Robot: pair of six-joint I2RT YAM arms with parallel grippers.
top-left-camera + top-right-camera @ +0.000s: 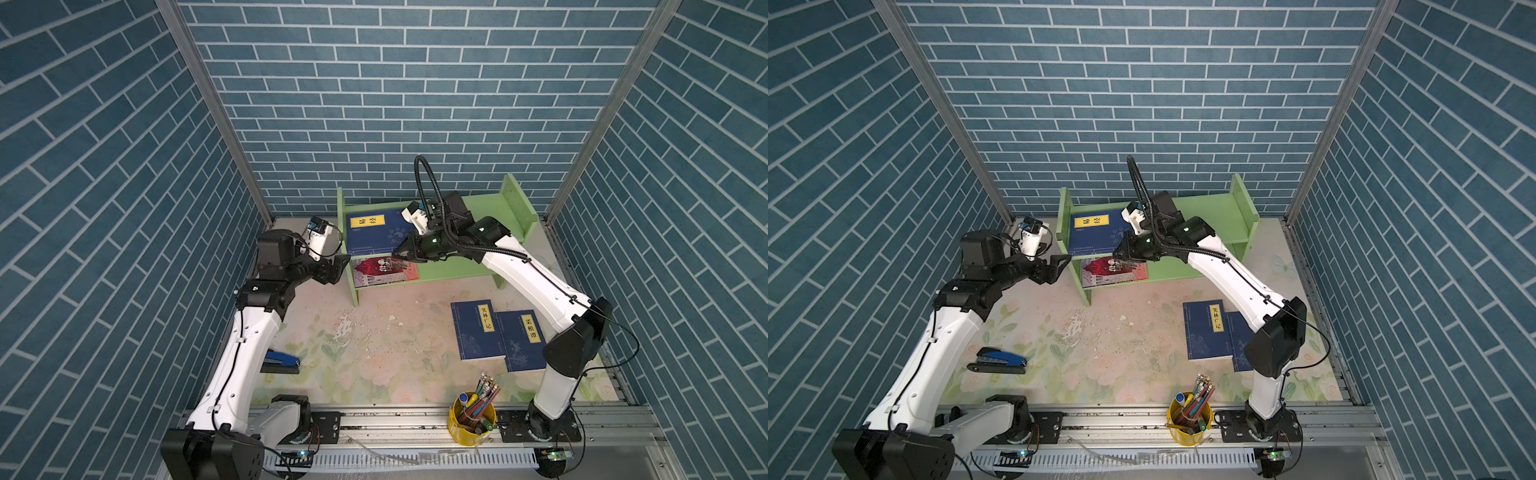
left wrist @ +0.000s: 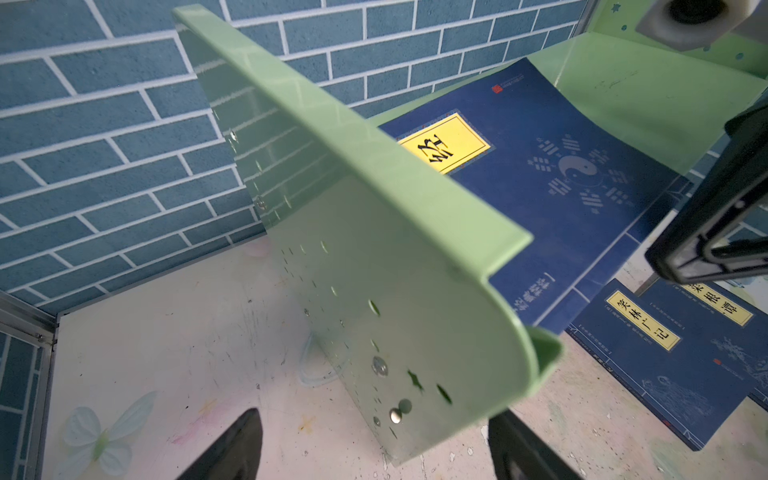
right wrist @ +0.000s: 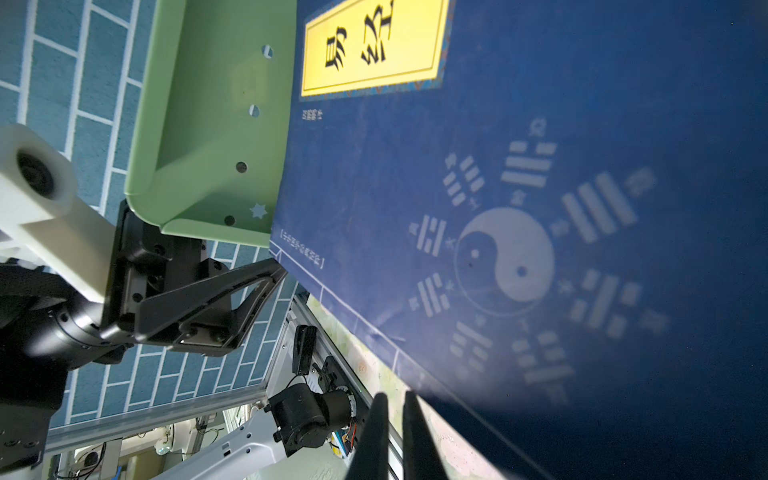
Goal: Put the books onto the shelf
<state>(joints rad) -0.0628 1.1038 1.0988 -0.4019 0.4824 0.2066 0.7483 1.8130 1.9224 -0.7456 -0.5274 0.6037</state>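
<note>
Top views, shelf: low light-green wooden two-tier rack (image 1: 517, 203) with peg-holed side panels, standing at the back of the floral tabletop (image 1: 374, 332).
Upper-tier book: dark navy paperback with a yellow title label (image 1: 370, 237), lying flat at the left end of the top tier, its front edge overhanging.
Lower-tier book: red-and-grey illustrated paperback (image 1: 386, 272), flat on the bottom tier directly below; its rear part is hidden under the top tier.
Table books: first navy table paperback (image 1: 478, 330) overlaps the edge of the second navy table paperback (image 1: 521, 340); both lie well apart from the grippers. The right arm covers most of the second in a top view.
Left gripper (image 1: 341, 266): jaws spread wide, holding nothing. The front edge of the shelf's left side panel stands between the fingers (image 2: 237, 444); contact cannot be made out.
Right gripper (image 1: 397, 252): jaws almost closed, nothing clamped. The tips sit at the front-right corner of the upper-tier book; whether they touch its edge cannot be told. In the right wrist view the cover nearest the camera is blurred.
</note>
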